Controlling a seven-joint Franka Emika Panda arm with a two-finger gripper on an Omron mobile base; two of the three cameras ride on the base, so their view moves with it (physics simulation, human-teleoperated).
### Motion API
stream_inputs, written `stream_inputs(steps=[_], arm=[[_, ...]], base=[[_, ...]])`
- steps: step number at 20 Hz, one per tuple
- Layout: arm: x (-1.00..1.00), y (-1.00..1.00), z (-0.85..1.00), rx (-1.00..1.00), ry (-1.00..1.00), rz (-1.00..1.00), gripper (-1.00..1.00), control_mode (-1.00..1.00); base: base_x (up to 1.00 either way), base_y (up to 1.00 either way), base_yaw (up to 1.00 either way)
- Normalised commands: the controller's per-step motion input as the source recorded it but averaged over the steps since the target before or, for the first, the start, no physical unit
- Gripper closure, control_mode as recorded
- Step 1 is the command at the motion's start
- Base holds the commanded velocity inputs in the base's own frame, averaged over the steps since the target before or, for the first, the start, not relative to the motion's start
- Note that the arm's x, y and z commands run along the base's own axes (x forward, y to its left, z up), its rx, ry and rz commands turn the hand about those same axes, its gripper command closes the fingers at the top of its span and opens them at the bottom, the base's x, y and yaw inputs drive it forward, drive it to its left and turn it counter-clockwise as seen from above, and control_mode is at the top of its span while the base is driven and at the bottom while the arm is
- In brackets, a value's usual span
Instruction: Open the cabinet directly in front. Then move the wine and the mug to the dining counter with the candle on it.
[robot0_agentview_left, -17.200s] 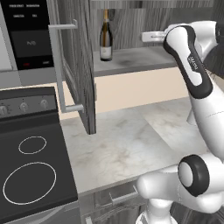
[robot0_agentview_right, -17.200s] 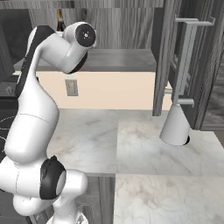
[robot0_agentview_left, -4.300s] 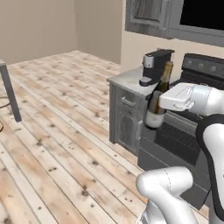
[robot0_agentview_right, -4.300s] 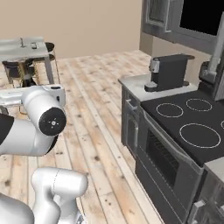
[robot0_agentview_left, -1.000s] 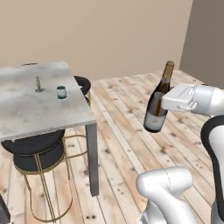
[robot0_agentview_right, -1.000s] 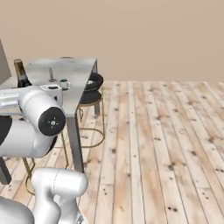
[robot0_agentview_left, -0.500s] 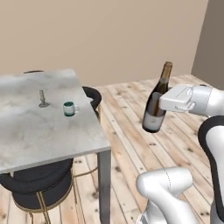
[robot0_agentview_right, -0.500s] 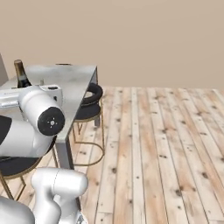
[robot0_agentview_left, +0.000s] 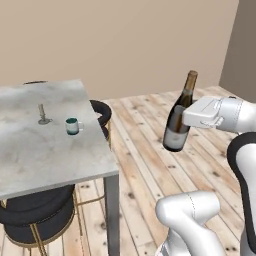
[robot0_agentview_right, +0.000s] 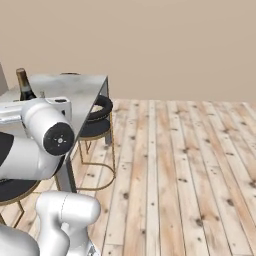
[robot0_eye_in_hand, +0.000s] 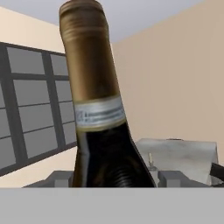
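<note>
Wine bottle (robot0_agentview_left: 176, 124): dark glass, gold-foil neck, pale label low on the body. Held in the air at centre right of the left base view, tilted slightly with the neck leaning toward the right of the frame, above the wooden floor and well apart from the dining counter (robot0_agentview_left: 50, 160).

Gripper (robot0_agentview_left: 186, 120): clamped on the bottle's body about mid-height, white hand entering from the right edge.

Change from half a second before: the whole picture has shifted, so the camera has moved with the base. The counter now fills slightly less of the left side, and mug and candle sit further toward the left of the frame than before. The bottle keeps the same place in the frame and the same tilt in the hand.

Mug (robot0_agentview_left: 73, 126): teal-green and white, upright on the counter top, left centre of the left base view, handle toward the right.

Candle (robot0_agentview_left: 43, 114): slim pale stick on a round grey base, upright, just beside the mug toward its upper left, not touching.

Stool (robot0_agentview_left: 37, 207): black round cushion on gold legs, under the counter, lower left.

By view: the right base view gives the bottle (robot0_agentview_right: 24, 86) as neck and shoulder at upper left, behind the white arm, with the counter (robot0_agentview_right: 87, 92) beyond it. The hand view gives the foil neck (robot0_eye_in_hand: 89, 61) close up, and the counter (robot0_eye_in_hand: 183, 155) at lower right with a small pale upright stick on it, likely the candle (robot0_eye_in_hand: 151, 159).
</note>
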Motion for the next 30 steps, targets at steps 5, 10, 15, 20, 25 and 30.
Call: stream_inputs(steps=[5,10,15,20,25,30], arm=[[0.00,0.00,0.00,0.00,0.00,0.00,1.00,1.00],[0.00,0.00,0.00,0.00,0.00,0.00,1.00,1.00],[0.00,0.00,0.00,0.00,0.00,0.00,1.00,1.00],[0.00,0.00,0.00,0.00,0.00,0.00,1.00,1.00],[0.00,0.33,-0.06,-0.02,0.00,0.00,1.00,-1.00],[0.44,1.00,-0.44,-0.04,0.10,-0.11,1.00,-1.00]], base=[[0.26,0.58,0.00],[0.81,0.33,0.00],[1.00,0.05,0.00],[0.21,0.01,0.00],[0.00,0.19,0.00],[0.00,0.00,0.00]])
